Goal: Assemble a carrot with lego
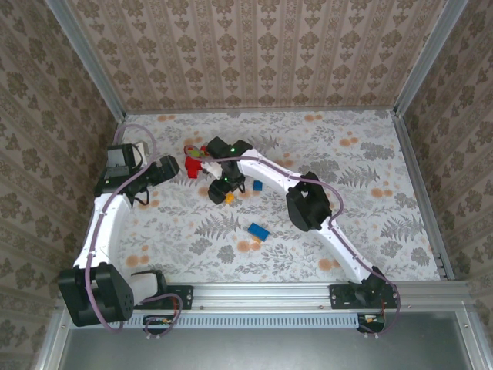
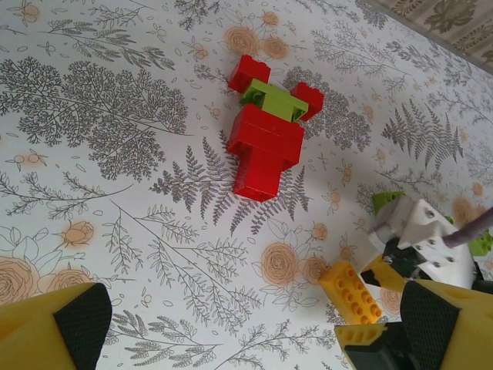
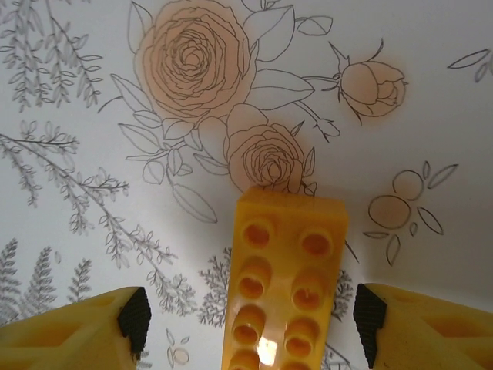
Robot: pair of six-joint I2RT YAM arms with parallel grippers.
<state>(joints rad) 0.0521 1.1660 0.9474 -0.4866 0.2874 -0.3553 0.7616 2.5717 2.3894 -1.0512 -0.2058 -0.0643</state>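
An orange-yellow oblong lego brick (image 3: 285, 270) lies studs up on the flowered table. My right gripper (image 3: 250, 316) is low over it, open, with a gap between each pad and the brick. The top view shows that gripper (image 1: 225, 189) near the table's middle, the brick (image 1: 229, 199) under it. A joined cluster of red and green bricks (image 2: 266, 135) lies just left of it. My left gripper (image 2: 254, 324) stands wide open and holds nothing, short of the cluster, with the orange brick (image 2: 350, 291) well off to its right. The carrot is out of view.
A blue oblong brick (image 1: 258, 230) lies nearer the arm bases, with printed orange flowers (image 1: 254, 245) just beside it. A small blue brick (image 1: 257, 186) sits right of the right gripper. Patterned walls (image 1: 246, 54) enclose the table on three sides.
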